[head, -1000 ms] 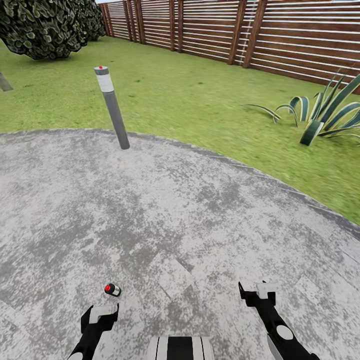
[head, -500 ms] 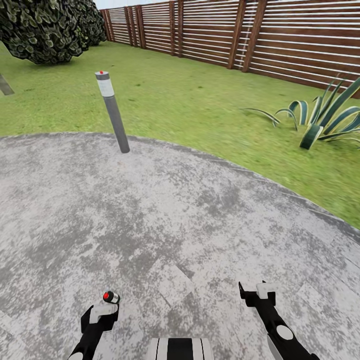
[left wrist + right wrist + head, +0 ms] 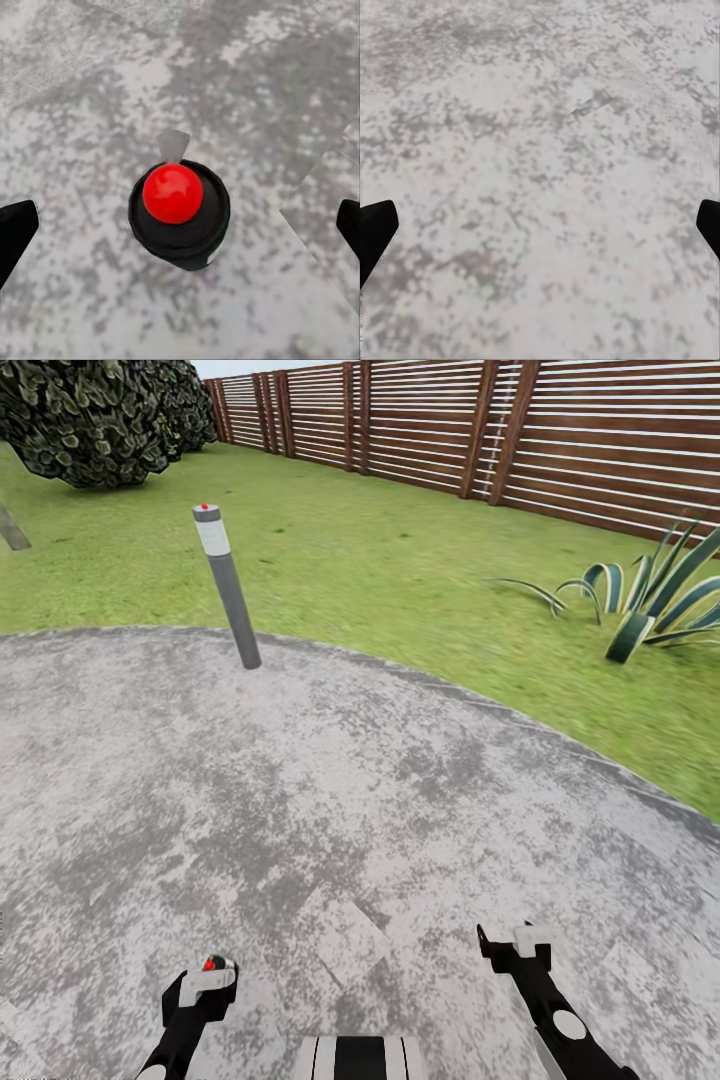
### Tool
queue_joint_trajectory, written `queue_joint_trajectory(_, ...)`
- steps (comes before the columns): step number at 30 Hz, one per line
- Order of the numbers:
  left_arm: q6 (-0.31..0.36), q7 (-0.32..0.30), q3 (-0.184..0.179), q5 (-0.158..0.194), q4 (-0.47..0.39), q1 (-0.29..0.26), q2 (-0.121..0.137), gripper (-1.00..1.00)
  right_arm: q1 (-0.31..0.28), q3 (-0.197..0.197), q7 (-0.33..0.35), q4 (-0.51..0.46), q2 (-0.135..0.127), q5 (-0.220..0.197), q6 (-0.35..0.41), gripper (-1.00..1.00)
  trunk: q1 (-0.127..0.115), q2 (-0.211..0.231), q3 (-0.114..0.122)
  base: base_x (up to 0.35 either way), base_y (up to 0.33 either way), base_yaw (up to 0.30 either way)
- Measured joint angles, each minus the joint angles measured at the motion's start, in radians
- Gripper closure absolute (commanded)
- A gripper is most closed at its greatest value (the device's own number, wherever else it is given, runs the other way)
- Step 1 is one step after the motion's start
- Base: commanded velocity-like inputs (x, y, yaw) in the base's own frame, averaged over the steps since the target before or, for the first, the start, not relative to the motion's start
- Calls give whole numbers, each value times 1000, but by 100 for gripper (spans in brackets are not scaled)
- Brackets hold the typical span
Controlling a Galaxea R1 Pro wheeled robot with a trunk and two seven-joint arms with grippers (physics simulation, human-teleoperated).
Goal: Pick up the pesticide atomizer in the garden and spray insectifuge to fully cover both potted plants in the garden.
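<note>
**Left end effector poised over the atomizer on the paved patch**

In the head view, you are looking down across the round grey paved patch (image 3: 380,800) with the green lawn (image 3: 400,560) curving round its far edge. A grey post (image 3: 228,588) with a red-dotted top stands tilted at the edge of the paving, ahead and to your left. The slatted brown wooden fence (image 3: 560,440) runs along the back, a dark leafy tree (image 3: 85,415) fills the far left corner, and a blue-green striped agave (image 3: 645,605) sits on the grass at the right. Your left end effector (image 3: 205,985) is low in the view, and the pesticide atomizer (image 3: 216,964) peeps out just past its tip, showing a red spot on a dark top. Your right end effector (image 3: 520,945) hangs over bare paving, well apart from the atomizer.

In the left wrist view, you see the atomizer (image 3: 178,214) from straight above: a red cap on a dark round body, with a pale grey part jutting from one side. It stands on the paving between the two dark fingertips (image 3: 15,232), which are spread wide and touch nothing.

In the right wrist view, your fingertips (image 3: 375,229) sit at the two far edges of the picture, set wide apart, with mottled grey paving (image 3: 540,172) between them and nothing held.
</note>
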Motion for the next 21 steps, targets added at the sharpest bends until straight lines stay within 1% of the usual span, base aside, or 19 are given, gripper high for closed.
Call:
queue_joint_trajectory(5, 0, 0, -1, 0, 0, 0, 0, -100, 0, 0, 0, 0, 0, 0, 0, -100, 0, 0, 0, 19, -14, 70)
queue_joint_trajectory(10, 0, 0, -1, 0, 0, 0, 0, -100, 0, 0, 0, 0, 0, 0, 0, -100, 0, 0, 0, 51, -92, 8)
queue_joint_trajectory(21, -3, 0, -1, 0, 0, 0, 0, -100, 0, 0, 0, 0, 0, 0, 0, -100, 0, 0, 0, 5, -8, 0)
